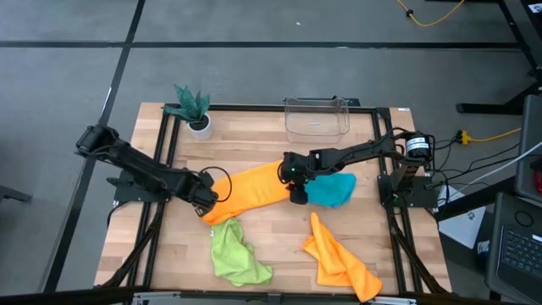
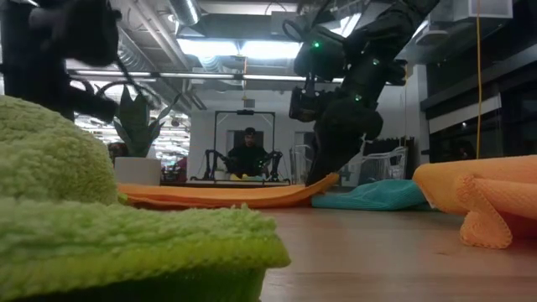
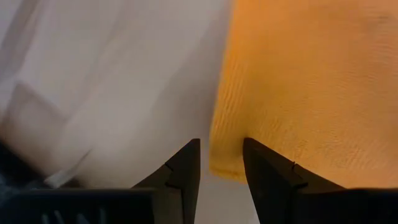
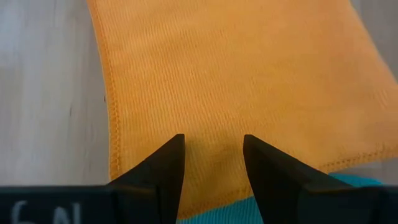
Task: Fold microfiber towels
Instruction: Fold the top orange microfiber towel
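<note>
An orange towel (image 1: 254, 188) lies spread across the middle of the table. Its right end rests on a crumpled teal towel (image 1: 332, 190). My left gripper (image 1: 207, 196) stands open at the towel's left end, pointing steeply down, with a corner of the towel (image 3: 227, 165) showing in the gap between its fingers. My right gripper (image 1: 298, 195) stands open over the right end (image 4: 213, 186), its fingers slanting down, one on either side of a strip of flat cloth. A lime green towel (image 1: 237, 252) and a second orange towel (image 1: 339, 258) lie crumpled near the front edge. My left gripper has the orange towel's corner (image 3: 227, 165) between its open fingers; I cannot tell whether either finger touches it. My right gripper comes down on the towel's right end (image 2: 329, 178) from above and from the table's right; I cannot tell whether its fingertips (image 4: 177, 149) touch the cloth.
A clear plastic bin (image 1: 318, 119) stands at the back of the table and a small plant in a white pot (image 1: 196, 114) at the back left. Bare wood shows between the towels at the front. A person sits in the room beyond the table (image 2: 249, 155).
</note>
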